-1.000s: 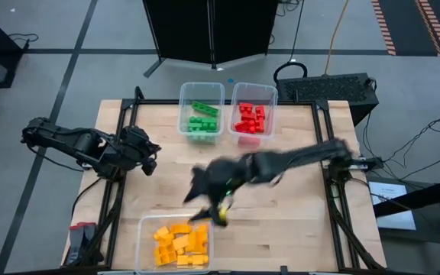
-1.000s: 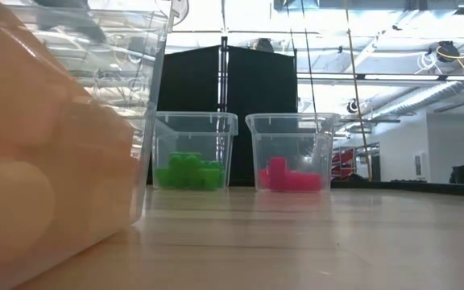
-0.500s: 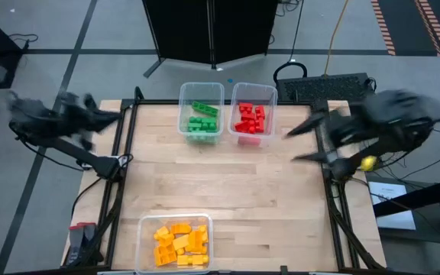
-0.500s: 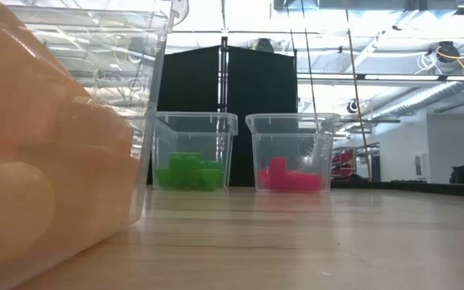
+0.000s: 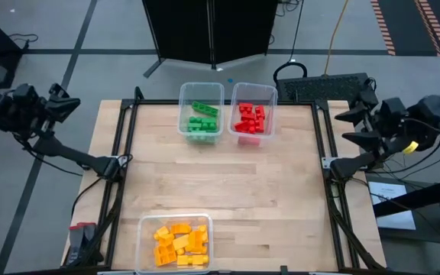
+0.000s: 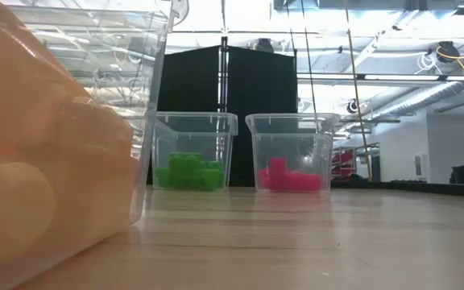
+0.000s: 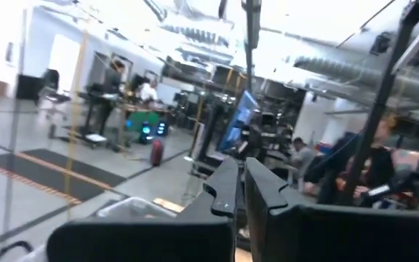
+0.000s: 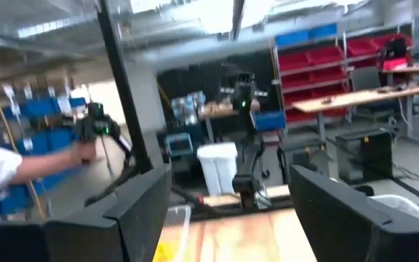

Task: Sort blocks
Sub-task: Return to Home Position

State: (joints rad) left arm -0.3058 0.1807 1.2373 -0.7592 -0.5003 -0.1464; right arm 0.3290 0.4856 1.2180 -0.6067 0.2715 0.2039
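Both arms now swung clear of the table (image 5: 281,191), left gripper (image 7: 240,175) pinched shut on nothing, right gripper (image 8: 230,180) gaping and empty; green blocks (image 5: 202,119), red blocks (image 5: 250,119), yellow-orange blocks (image 5: 179,243) sit in separate tubs (image 5: 202,85), so sorting looks done.

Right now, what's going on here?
Nothing is being handled. Sorting looks finished: green blocks and red blocks lie in separate clear tubs at the far edge of the table, yellow-orange blocks in a third tub at the near edge. No loose block shows on the wood. The left end effector, shut, and the right end effector, open and empty, hang outside the table's left and right edges.
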